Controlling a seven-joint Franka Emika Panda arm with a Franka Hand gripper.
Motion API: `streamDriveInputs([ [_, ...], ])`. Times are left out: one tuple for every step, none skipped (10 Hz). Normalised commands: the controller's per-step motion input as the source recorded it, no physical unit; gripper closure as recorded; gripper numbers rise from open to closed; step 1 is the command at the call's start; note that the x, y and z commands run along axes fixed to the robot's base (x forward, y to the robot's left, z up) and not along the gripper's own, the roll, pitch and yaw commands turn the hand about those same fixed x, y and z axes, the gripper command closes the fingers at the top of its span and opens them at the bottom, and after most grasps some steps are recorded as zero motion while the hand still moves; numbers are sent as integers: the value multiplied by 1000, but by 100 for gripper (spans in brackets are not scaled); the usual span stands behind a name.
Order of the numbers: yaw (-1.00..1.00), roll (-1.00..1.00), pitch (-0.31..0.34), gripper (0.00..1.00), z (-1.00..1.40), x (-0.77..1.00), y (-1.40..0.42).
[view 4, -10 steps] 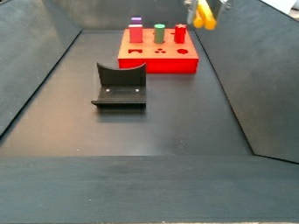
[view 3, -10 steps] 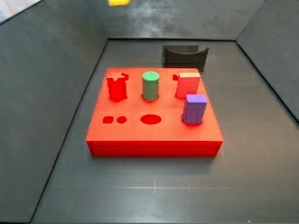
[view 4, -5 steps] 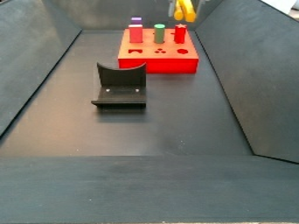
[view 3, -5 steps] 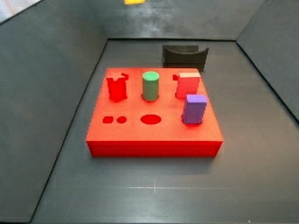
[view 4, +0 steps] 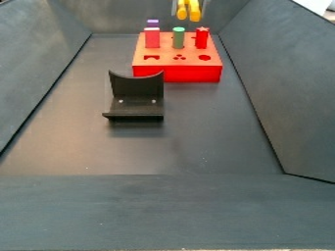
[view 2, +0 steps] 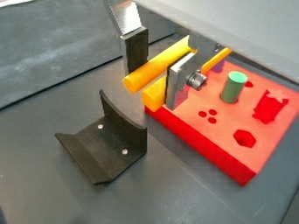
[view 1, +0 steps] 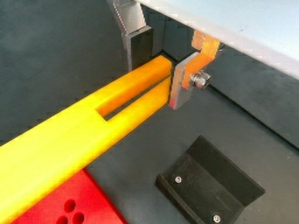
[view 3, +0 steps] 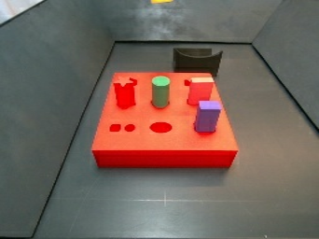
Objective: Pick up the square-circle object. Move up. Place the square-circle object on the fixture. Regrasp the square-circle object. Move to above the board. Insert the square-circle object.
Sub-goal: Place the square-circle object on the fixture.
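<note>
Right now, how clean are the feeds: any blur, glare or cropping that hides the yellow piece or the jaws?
In both wrist views the square-circle object is sharp, gripper jaws shut on it, no glare. In a wrist view the piece fills the frame and runs off the edge. In both side views it is cropped at the top edge, and in one of them the gripper is out of frame. The board is evenly lit.
</note>
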Motion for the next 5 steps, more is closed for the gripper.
streamDriveInputs([
  [12,-1000,313,100,-232,1000,350],
  [-27,-1000,301,100,-193,1000,306],
  [-50,-1000,300,100,-149,1000,246],
  [-87,-1000,302,100,-120,1000,203],
  [-122,-979,289,100,-99,1000,170],
])
